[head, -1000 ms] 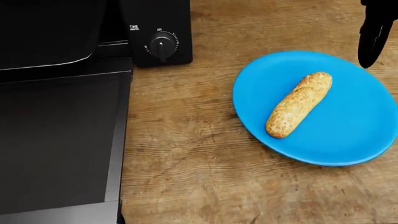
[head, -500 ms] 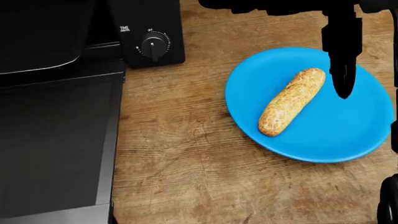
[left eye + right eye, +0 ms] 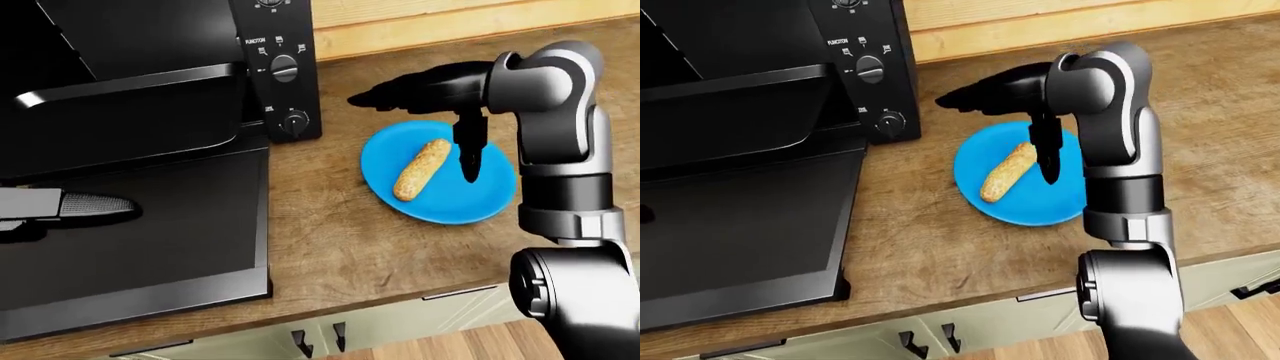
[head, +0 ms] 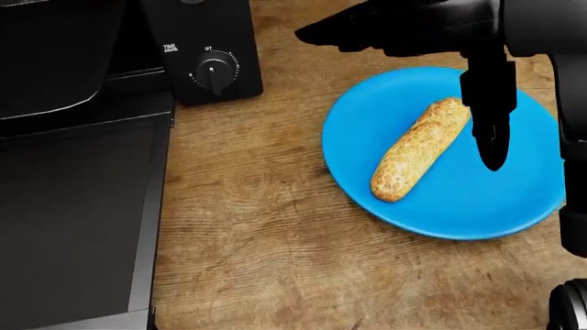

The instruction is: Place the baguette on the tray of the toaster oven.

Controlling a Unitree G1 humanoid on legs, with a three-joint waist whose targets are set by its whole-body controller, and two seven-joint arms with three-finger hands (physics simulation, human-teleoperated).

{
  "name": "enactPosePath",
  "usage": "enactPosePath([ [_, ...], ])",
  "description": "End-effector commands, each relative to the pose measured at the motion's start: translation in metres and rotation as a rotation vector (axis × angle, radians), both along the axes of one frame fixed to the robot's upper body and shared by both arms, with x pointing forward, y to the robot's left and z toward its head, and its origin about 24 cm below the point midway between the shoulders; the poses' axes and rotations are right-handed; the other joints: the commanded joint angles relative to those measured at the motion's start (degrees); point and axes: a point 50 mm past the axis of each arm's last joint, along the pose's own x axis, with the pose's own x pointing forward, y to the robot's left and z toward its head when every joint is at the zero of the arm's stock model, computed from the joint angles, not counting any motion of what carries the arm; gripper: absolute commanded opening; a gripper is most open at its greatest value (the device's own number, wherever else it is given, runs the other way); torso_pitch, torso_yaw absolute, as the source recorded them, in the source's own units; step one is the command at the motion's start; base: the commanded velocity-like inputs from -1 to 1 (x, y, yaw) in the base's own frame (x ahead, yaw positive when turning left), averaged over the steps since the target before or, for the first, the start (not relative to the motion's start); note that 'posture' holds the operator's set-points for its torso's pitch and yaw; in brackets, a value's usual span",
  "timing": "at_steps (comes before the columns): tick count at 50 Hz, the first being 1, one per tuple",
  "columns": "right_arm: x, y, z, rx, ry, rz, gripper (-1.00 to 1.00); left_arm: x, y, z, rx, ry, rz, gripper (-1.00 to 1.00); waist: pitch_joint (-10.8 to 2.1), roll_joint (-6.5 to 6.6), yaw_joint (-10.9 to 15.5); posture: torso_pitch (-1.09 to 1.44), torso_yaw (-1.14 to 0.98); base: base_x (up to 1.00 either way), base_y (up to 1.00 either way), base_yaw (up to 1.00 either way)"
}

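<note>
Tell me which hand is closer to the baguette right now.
Right. The right hand hangs over the baguette on the blue plate, fingers open. The left hand is far off, above the open oven door.

- My right robot hand (image 3: 440,94) is matte black, with slim tapered fingers (image 3: 470,154).
- My right forearm (image 3: 565,150) is a black cylinder built of stacked segments, with dark seams between them.
- A rounded, glossy black joint housing (image 3: 570,289) sits below it.
</note>
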Motion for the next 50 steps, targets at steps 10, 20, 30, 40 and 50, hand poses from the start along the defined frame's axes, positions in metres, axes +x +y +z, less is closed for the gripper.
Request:
enactPosePath([
  [10, -0.012, -0.005, 0.01, 0.024, -0.068, 0.001, 1.0, -0.001, 0.002, 0.009, -0.01, -0.067, 0.019, 1.0, -1.49, -0.02, 0.1, 0.0, 0.0, 0.0, 0.0, 0.0],
  [20, -0.015, -0.003, 0.008, 0.023, -0.061, 0.006, 0.9, -0.002, 0.003, 0.008, -0.01, -0.067, 0.022, 1.0, -1.51, -0.06, 0.01, 0.0, 0.0, 0.0, 0.0, 0.0],
  [30, -0.015, -0.003, 0.006, 0.018, -0.051, 0.003, 0.65, -0.003, 0.004, 0.005, -0.016, -0.062, 0.024, 1.0, -1.53, -0.1, 0.02, 0.0, 0.0, 0.0, 0.0, 0.0],
  [40, -0.014, 0.0, 0.007, 0.015, -0.051, 0.007, 0.62, -0.003, 0.005, 0.003, -0.017, -0.06, 0.028, 1.0, -1.55, -0.1, 0.02, 0.0, 0.0, 0.0, 0.0, 0.0],
  [50, -0.013, 0.0, 0.01, 0.015, -0.053, 0.009, 0.56, -0.002, 0.005, 0.003, -0.019, -0.062, 0.027, 1.0, -1.59, -0.14, 0.09, 0.0, 0.0, 0.0, 0.0, 0.0],
])
